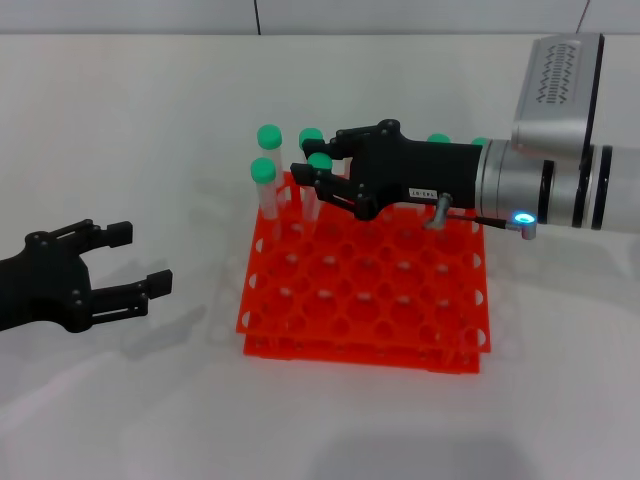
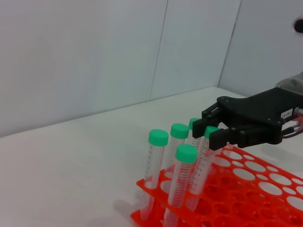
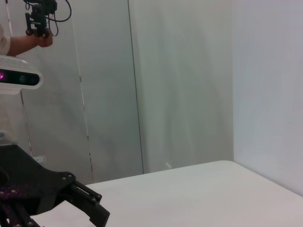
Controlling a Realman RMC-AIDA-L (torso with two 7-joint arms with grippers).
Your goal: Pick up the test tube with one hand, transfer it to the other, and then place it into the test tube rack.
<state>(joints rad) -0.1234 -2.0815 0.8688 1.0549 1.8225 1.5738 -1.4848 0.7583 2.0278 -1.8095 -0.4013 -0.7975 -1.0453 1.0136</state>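
The test tube [image 1: 322, 161] stands upright over the far left corner of the orange-red test tube rack [image 1: 365, 335], its lower end down among the holes. My right gripper [image 1: 312, 160], the black one with the small white label, reaches in from the right and is shut on the tube just under its green cap. In the left wrist view the same gripper [image 2: 213, 126] pinches the tube [image 2: 202, 161] behind three other green-capped tubes [image 2: 158, 138]. My left gripper [image 1: 140, 258] rests open and holds nothing, low over the table to the left of the rack.
More green-capped tubes [image 1: 263, 170] stand along the rack's far row, some behind my right wrist [image 1: 438, 140]. Most rack holes [image 1: 380, 290] toward me hold nothing. White table [image 1: 150, 120] surrounds the rack; a wall [image 2: 94, 56] lies beyond.
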